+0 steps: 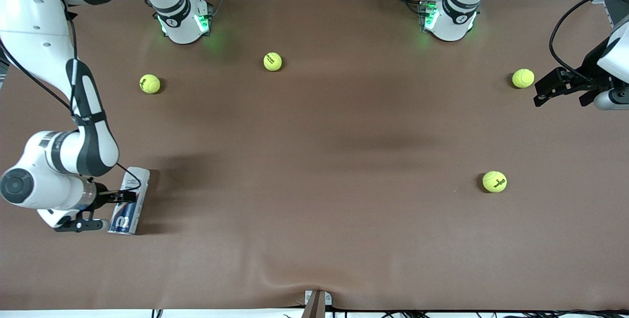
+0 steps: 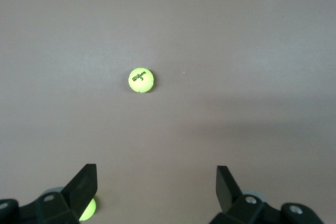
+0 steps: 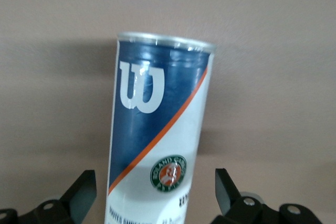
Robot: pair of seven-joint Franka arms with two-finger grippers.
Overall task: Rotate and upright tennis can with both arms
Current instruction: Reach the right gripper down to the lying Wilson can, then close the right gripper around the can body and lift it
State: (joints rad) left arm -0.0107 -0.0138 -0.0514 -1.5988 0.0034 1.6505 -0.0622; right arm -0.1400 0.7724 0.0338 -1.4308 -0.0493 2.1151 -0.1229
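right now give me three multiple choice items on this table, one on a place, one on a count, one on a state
1. Where does the tennis can lie?
A. toward the right arm's end
B. toward the left arm's end
C. mid-table

2. How many tennis balls are on the table?
A. two
B. four
C. six

3. How is the can?
A. upright
B. on its side
C. lifted

Answers: 1 A, it lies by the right pincer; 2 B, four yellow-green balls show in the front view; 3 B, it lies flat on the brown table.

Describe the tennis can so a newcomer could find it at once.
Look at the right arm's end of the brown table. The tennis can lies on its side there, below the right gripper's open fingers. It is the only tube, blue and white, among round yellow-green balls.
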